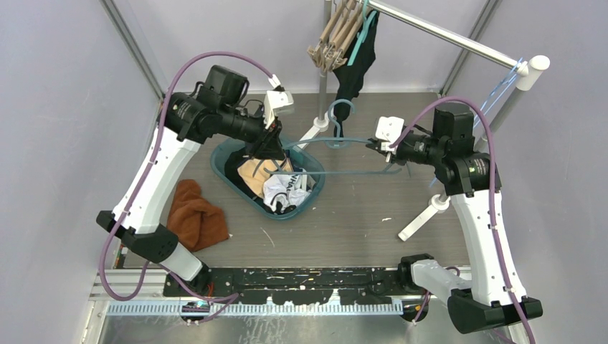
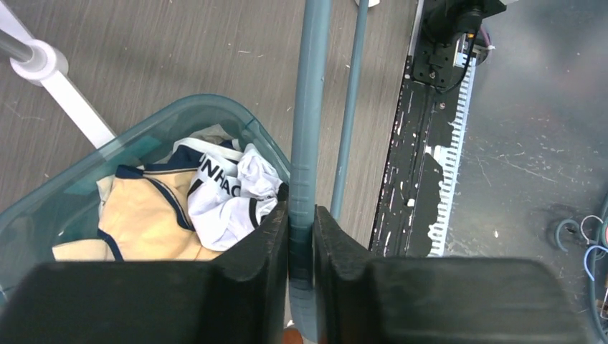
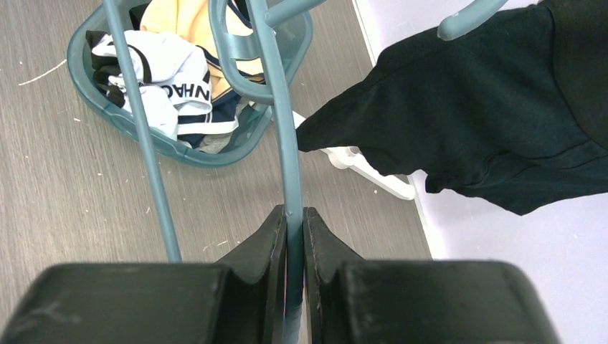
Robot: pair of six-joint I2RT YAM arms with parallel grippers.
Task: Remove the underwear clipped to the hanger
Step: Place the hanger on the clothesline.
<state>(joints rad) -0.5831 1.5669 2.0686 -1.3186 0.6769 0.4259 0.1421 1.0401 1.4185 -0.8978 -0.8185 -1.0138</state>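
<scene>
The hanger [image 2: 310, 107] crosses above basket [image 2: 179, 104]; towel [image 1: 197, 215] lies left.

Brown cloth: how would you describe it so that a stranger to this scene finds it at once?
Look at the grey table in the top view. Left of the teal basket, beside the left arm, lies a crumpled cloth. It alone is rust brown and lies outside the basket.

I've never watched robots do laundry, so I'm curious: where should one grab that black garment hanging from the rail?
Probably the black garment by its lower pointed corner, from the side: that tip dangles free, while higher up its teal hanger and the rail crowd it. The left gripper and right gripper are both shut on a second hanger, so one must release first.
</scene>
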